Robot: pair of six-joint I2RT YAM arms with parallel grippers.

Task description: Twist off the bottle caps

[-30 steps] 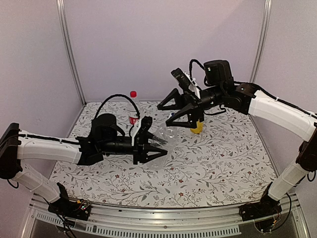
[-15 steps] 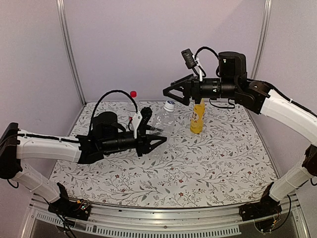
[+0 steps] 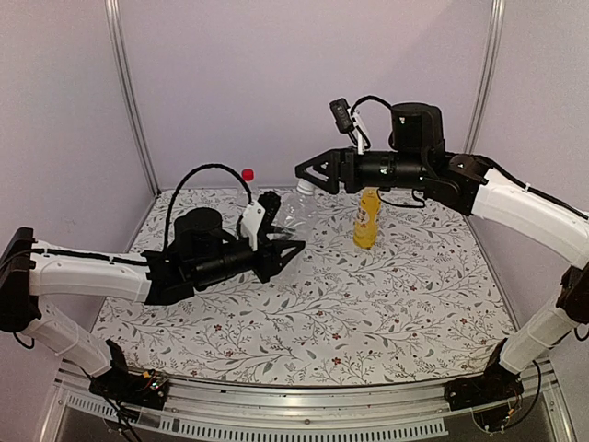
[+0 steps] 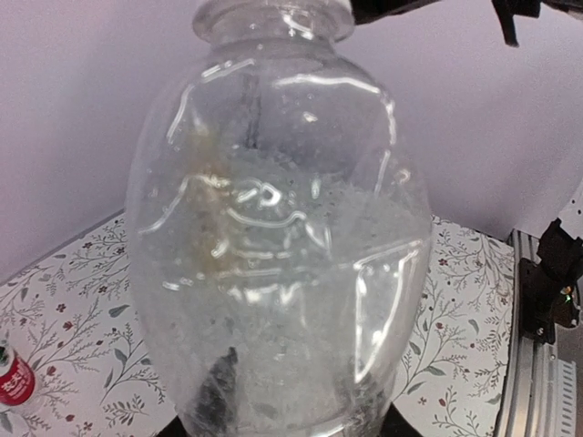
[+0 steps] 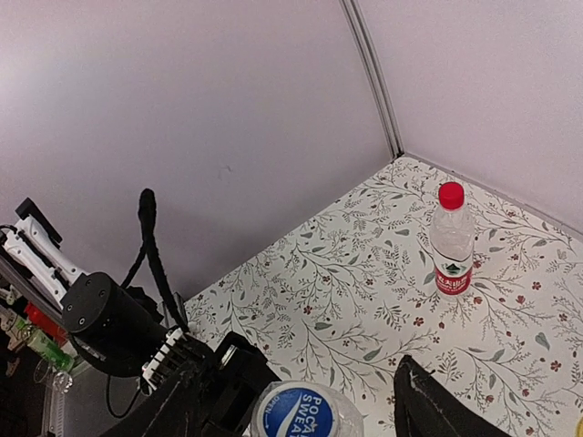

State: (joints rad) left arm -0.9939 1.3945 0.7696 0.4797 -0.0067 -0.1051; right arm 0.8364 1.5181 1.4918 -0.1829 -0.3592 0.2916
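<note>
The clear unlabelled bottle is held in the air over the far half of the bench, a little left of centre. Its long axis stands close to upright, with the neck up and leaning toward the far edge. The blue cap is still on top. Your left gripper is clamped across the bottle's lower body. Your right gripper is spread wide, a finger on either side of the cap and neither visibly touching it.

A second ago this bottle was already held neck up, tilted, nearer the front of the bench. It has since been moved toward the far edge, and the right gripper has moved the same way. The yellow-orange drink bottle stands near the far edge, right of centre. The red-labelled bottle, red cap on, stands toward the far left corner.
</note>
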